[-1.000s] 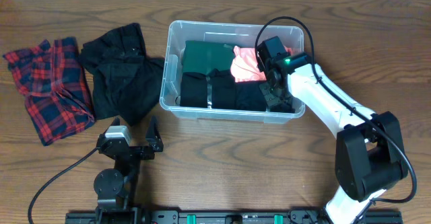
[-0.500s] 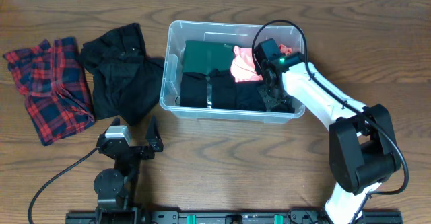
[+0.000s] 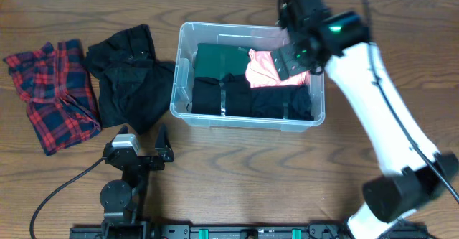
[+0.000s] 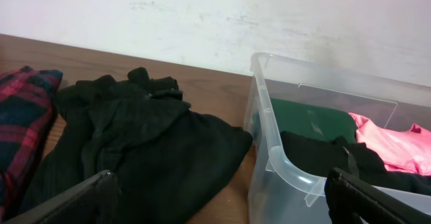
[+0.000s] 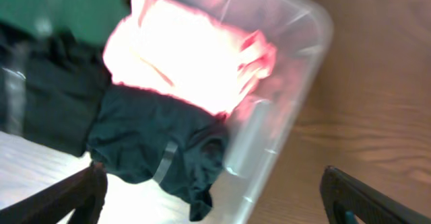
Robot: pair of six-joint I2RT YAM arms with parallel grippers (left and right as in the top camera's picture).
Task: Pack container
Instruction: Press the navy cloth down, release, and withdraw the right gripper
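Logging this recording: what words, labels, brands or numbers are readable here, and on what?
None can be read.
The large clear rectangular plastic bin shows no print; folded clothes cover its base.
The red-and-navy plaid cloth and the crumpled black cloth show no tags.
The right wrist view is blurred.

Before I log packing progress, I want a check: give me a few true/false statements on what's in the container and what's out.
1. The pink garment lies in the container. True.
2. The plaid cloth is packed. False: it lies on the table, left of the container.
3. The right gripper holds a garment. False: it is open and empty above the container.
4. A black garment lies on the table beside the plaid cloth. True.
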